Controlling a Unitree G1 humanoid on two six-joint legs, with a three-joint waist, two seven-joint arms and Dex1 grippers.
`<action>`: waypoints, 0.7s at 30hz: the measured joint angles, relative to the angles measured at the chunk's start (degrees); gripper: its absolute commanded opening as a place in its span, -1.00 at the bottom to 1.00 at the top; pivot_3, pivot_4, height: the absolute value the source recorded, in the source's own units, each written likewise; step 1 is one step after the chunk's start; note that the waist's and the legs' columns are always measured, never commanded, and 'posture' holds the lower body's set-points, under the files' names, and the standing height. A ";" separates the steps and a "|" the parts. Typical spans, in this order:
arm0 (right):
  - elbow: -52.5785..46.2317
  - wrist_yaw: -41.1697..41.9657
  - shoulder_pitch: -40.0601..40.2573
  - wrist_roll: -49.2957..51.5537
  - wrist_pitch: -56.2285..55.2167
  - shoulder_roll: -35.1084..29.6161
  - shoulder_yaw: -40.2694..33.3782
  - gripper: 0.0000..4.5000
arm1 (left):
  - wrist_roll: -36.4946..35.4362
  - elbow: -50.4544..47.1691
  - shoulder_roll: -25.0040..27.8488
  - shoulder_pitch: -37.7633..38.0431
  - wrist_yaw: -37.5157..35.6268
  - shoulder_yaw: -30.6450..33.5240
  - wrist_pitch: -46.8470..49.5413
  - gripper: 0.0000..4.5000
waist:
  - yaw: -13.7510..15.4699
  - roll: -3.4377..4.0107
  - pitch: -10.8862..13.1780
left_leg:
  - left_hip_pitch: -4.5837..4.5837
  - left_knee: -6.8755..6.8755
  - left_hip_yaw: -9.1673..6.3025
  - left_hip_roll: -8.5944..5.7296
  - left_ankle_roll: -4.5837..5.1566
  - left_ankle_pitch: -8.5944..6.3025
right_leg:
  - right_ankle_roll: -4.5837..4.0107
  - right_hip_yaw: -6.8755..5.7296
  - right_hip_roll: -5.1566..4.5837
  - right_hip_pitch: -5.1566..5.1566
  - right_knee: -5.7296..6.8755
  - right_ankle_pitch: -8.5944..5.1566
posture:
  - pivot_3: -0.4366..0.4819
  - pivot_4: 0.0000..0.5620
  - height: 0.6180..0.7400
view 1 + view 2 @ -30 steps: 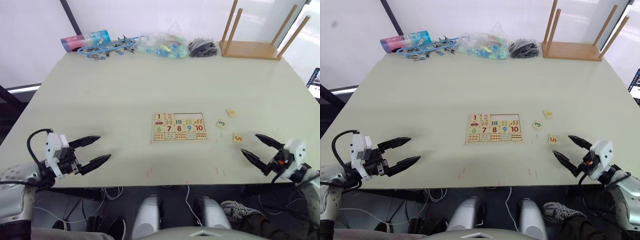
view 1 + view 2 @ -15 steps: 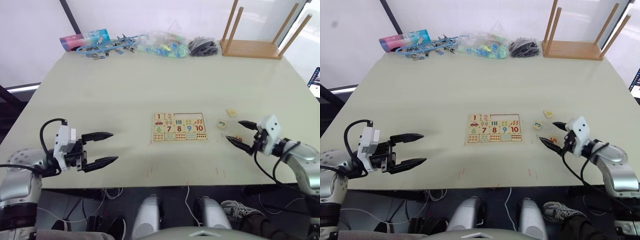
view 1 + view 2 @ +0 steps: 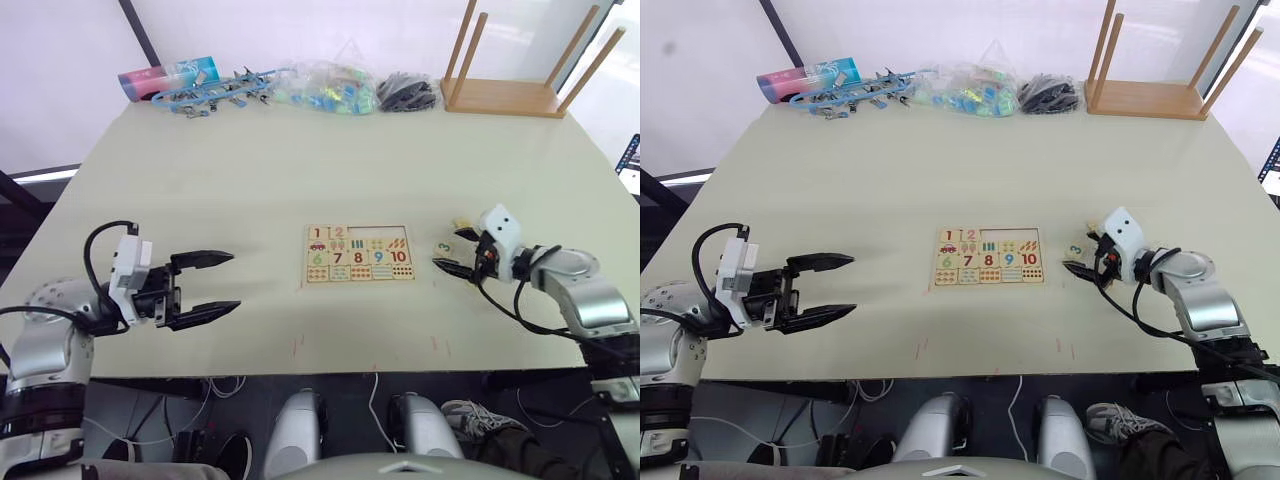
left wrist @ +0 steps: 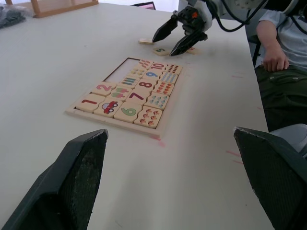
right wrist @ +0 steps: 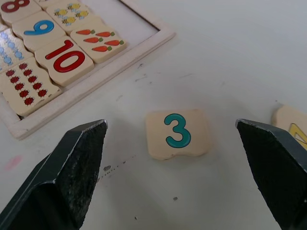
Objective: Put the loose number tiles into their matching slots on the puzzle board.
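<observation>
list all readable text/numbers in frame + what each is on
"3", teal: loose tile between the right gripper's open fingers.
"1", "2": tiles in the board's top row.
"6" "7" "8" "9" "10": board tiles.
Yellow mark on another loose tile: cut off, unreadable.
Tube print: too small.

Big pale table (image 3: 250,180) w/ clutter along far edge: blue clips (image 3: 215,92), plastic bag (image 3: 325,90), black bundle (image 3: 405,93), upturned wooden stool (image 3: 505,70). White wall (image 3: 300,25) behind; a person sat nearby (image 4: 283,62).

Puzzle board (image 3: 359,252) mid-table, tile 3 (image 5: 178,132) right of it
</observation>
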 measured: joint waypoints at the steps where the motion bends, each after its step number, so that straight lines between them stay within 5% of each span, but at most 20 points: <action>1: 0.35 0.17 -0.27 -0.12 0.18 0.00 0.18 1.00 | -0.05 0.00 -0.01 -0.05 -0.10 -0.02 0.00 0.97 | 0.01 0.00 0.00 | 0.00 0.00 0.01 0.01 0.00 0.00 | 0.00 0.00 0.00 0.00 0.00 0.00 | -0.05 -0.47 0.96; 6: 2.98 1.69 -2.70 -1.31 0.23 0.22 1.20 1.00 | -0.52 0.00 -0.14 -0.17 -0.38 -0.32 0.00 0.97 | -0.07 -0.01 0.00 | 0.01 0.00 0.06 0.01 0.00 0.00 | 0.00 0.00 0.00 0.00 0.00 0.00 | -0.05 -0.47 0.96; 9: 3.99 3.21 -3.79 -1.82 0.29 0.26 2.28 0.64 | -0.67 -0.06 -0.27 -0.23 -0.38 -0.42 0.00 1.00 | -0.29 -0.02 -0.01 | 0.01 0.00 0.08 0.02 0.00 0.00 | 0.00 0.00 0.01 0.00 0.00 0.00 | -0.05 -0.47 0.96; 14: 3.21 3.28 -3.92 -1.71 1.92 0.84 2.63 -0.33 | -1.04 -0.36 -0.39 -0.15 -0.30 -0.50 0.00 1.00 | -0.61 -0.11 -0.07 | 0.05 0.01 0.06 0.03 -0.01 0.00 | 0.01 0.00 0.00 0.05 0.01 0.01 | -0.05 -0.47 0.96; 21: -2.35 0.30 -0.49 -0.27 6.36 1.30 0.36 -0.33 | -1.21 -2.32 -0.59 0.38 -0.12 -0.55 0.32 1.00 | -0.56 -0.11 -0.07 | 0.02 0.01 0.00 0.03 -0.01 0.00 | 0.00 -0.01 -0.01 0.05 0.00 0.00 | -0.05 -0.47 0.96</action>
